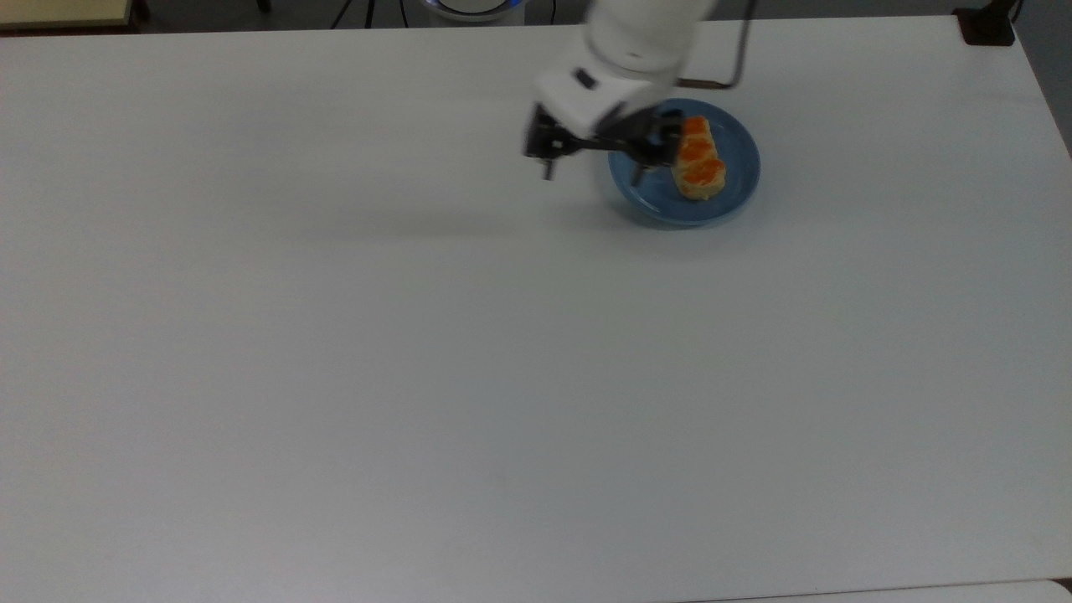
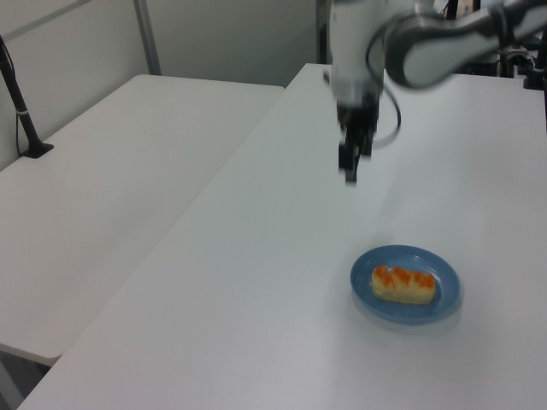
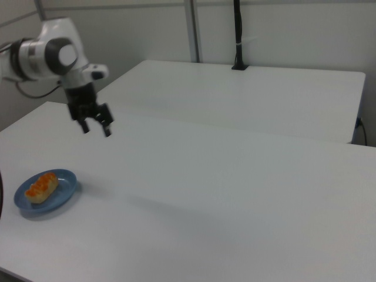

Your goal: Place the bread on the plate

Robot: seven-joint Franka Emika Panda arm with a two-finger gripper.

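a: where is the bread (image 1: 698, 159) found?

b: it is seen lying flat on the plate (image 1: 649, 186), inside the rim, toward the top view's right half.

a: and the gripper (image 1: 593, 165)?

b: it is held raised, off the plate on the top view's left, nothing gripped; the jaws are spread apart, though some motion blur is noted in the top view.

a: how is the step in hand best done?

b: the placing is judged done. the retreat should be kept high and clear of the plate, so nothing gets nudged.
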